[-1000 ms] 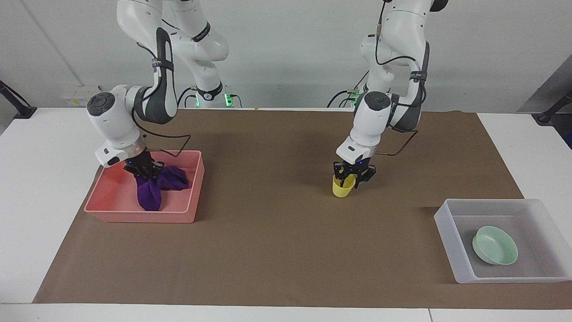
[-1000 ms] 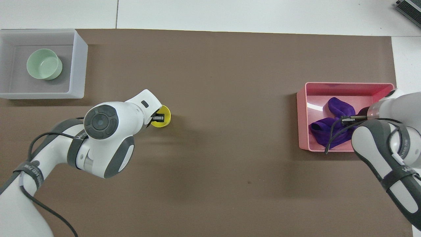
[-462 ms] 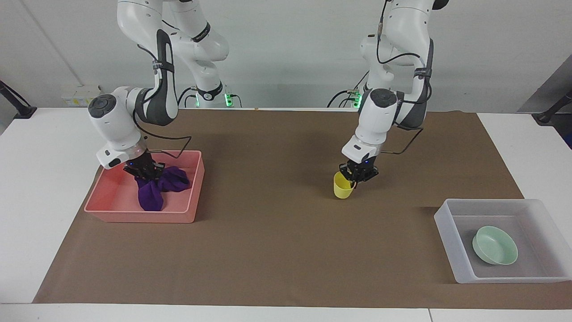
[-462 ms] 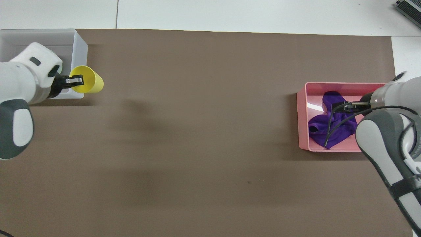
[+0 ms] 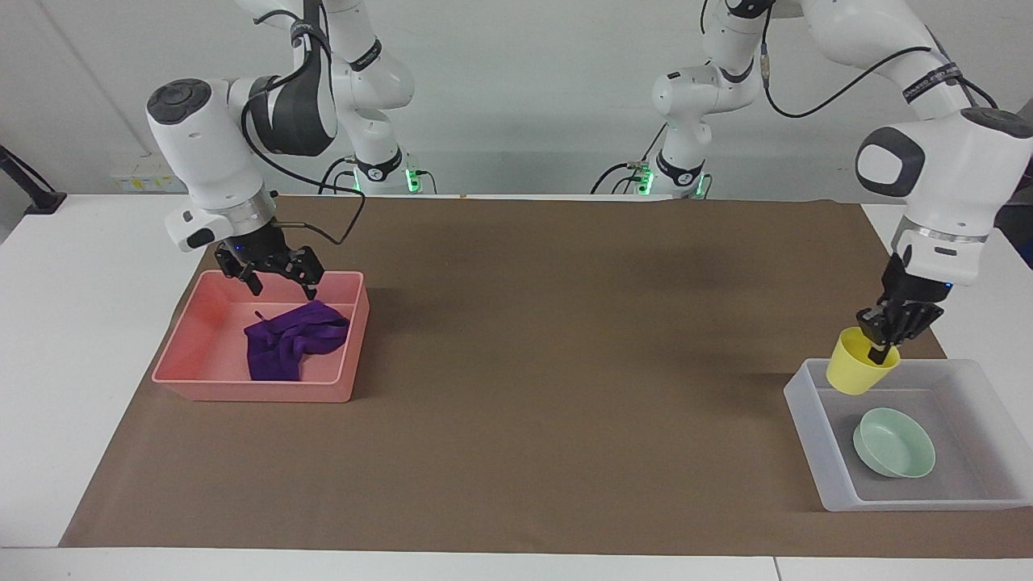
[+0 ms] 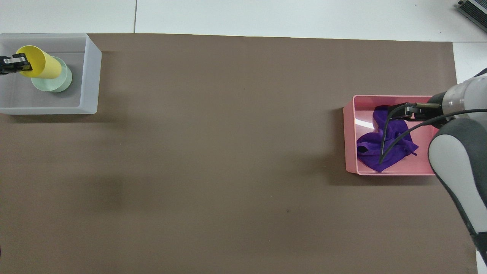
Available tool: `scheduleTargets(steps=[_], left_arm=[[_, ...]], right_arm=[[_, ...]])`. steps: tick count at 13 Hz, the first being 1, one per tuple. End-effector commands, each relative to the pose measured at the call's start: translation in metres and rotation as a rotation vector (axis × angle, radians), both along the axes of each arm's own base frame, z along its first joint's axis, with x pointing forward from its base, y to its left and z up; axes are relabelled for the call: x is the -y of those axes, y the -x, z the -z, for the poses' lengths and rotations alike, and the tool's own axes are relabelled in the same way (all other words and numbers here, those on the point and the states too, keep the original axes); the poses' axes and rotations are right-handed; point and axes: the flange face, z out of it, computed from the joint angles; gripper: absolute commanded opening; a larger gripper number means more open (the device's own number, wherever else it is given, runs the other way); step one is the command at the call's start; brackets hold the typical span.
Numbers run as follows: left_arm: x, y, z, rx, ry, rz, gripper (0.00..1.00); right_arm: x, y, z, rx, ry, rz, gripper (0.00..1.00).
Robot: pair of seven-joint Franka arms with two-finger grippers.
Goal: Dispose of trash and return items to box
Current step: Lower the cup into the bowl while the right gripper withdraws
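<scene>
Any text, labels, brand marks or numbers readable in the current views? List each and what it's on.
No text can be read.
Left arm: a dark band carries small white lettering, too small to read.
Yellow cup, mint-green bowl, translucent box, purple cloth, pink tray: no markings visible.
Brown mat: plain, no print.
</scene>
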Motion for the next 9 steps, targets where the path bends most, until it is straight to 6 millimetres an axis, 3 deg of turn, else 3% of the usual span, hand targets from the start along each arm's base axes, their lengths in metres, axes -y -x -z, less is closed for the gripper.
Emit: scheduleTargets(steps=[1,4,5,9], left_arm=[[-0.038,-0.034,0.022,-0.018,-0.007,-0.018,0.00],[-0.069,-0.051,0.070,-0.043,-0.011,-0.009,0.00],[-0.070,-0.051,0.078,-0.055,-0.010,-0.010,0.00],[-0.071,-0.050,0.113,-0.050,-0.012,-0.015,0.00]], right_arm=[[-0.001,0.002,-0.051,-0.014,0.005,0.025,1.00],[0.007,0.018,-0.088,-0.062,0.020,0.027,1.00],[0.008,0.026,-0.098,-0.067,0.020,0.027,1.00],[0.022,0.040,-0.100,-0.092,-0.001,0.011,1.00]])
